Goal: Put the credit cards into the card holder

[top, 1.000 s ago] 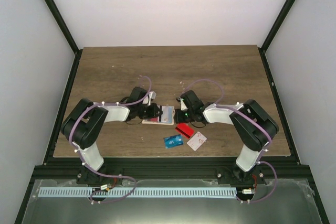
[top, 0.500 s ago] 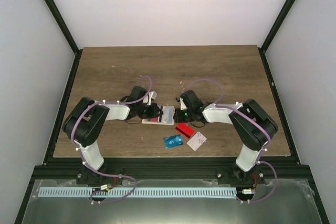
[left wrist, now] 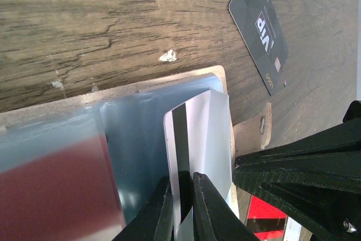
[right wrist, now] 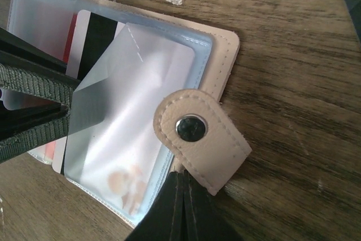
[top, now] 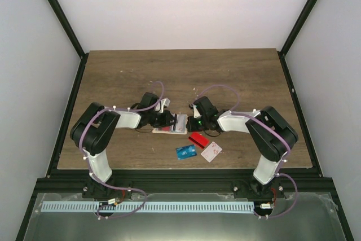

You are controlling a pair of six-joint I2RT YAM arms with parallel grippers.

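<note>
The beige card holder (top: 174, 124) lies open on the table, its clear sleeves up. My left gripper (left wrist: 183, 178) is shut on a white credit card with a black stripe (left wrist: 197, 134), whose far end sits inside a clear sleeve (right wrist: 141, 100). My right gripper (right wrist: 183, 176) is shut on the card holder's edge, at the base of the snap tab (right wrist: 194, 131). A red-and-white card shows in the holder's other sleeve (left wrist: 51, 190). A red card (top: 198, 139), a blue card (top: 186, 152) and a white card with a red dot (top: 211, 151) lie loose nearer the arms.
A black VIP card (left wrist: 260, 26) lies flat on the wood just beyond the holder. The two grippers face each other across the holder, fingers close together. Black frame posts and grey walls border the table on both sides.
My left gripper has edged slightly to the right, toward the holder, with the striped card in it. The right gripper has not moved.
</note>
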